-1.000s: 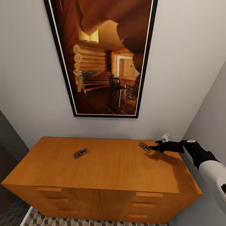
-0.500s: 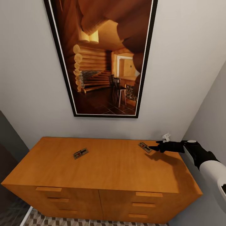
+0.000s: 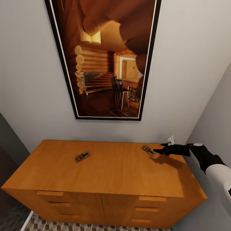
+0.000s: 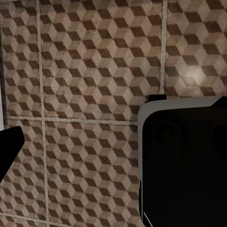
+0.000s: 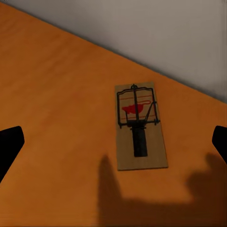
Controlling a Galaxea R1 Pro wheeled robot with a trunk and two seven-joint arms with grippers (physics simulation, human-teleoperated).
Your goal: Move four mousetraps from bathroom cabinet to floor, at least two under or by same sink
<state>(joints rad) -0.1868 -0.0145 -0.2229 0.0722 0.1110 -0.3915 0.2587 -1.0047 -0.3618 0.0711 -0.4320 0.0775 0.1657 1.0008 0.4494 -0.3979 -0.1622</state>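
Two mousetraps lie flat on top of the orange-brown cabinet (image 3: 115, 170): one mousetrap (image 3: 82, 156) left of centre, another mousetrap (image 3: 148, 150) near the back right. My right gripper (image 3: 158, 150) hovers just right of that second one, fingers pointing at it. In the right wrist view the trap (image 5: 140, 126) shows its red mark and dark wire, and the right gripper (image 5: 113, 142) is open wide around empty air above it. My left gripper (image 4: 113, 144) hangs open over the cube-patterned bathroom floor (image 4: 85, 71), holding nothing.
A large framed picture (image 3: 106, 57) hangs on the wall behind the cabinet. A small white part of my arm shows by the right gripper. A grey side wall (image 3: 215, 128) stands close on the right. Patterned floor (image 3: 48, 226) shows below the drawers.
My right gripper has drifted a little to the right and slightly up, away from the near trap. Both mousetraps lie where they were.
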